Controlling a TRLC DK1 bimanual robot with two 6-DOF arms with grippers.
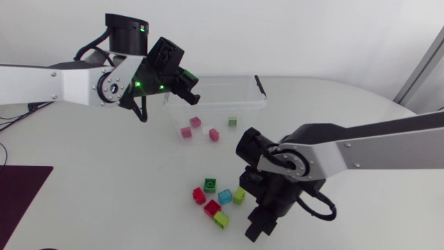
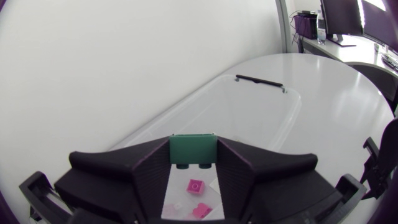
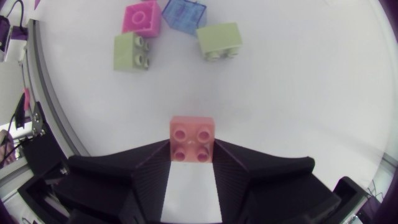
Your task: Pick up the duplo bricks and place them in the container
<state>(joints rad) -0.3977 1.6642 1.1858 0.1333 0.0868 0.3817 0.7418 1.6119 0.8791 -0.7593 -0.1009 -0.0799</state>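
My left gripper (image 1: 186, 82) hangs over the left end of the clear container (image 1: 244, 89), shut on a green brick (image 2: 193, 148). Through its fingers (image 2: 152, 171) I see pink bricks (image 2: 196, 185) on the container floor. In the head view the container holds three pink bricks (image 1: 195, 122) and a green one (image 1: 232, 121). My right gripper (image 1: 259, 228) is down at the table, shut on a salmon-pink brick (image 3: 193, 138) that the head view hides. Ahead of it lie a magenta brick (image 3: 142, 17), a blue brick (image 3: 185, 12) and two lime bricks (image 3: 219, 40).
Several loose bricks cluster on the table left of my right gripper: green (image 1: 210, 185), red (image 1: 199, 195), blue (image 1: 225, 196), lime (image 1: 238, 195). A black handle (image 1: 259, 84) sits on the container's right end. A dark mat (image 1: 21, 201) lies at the table's left edge.
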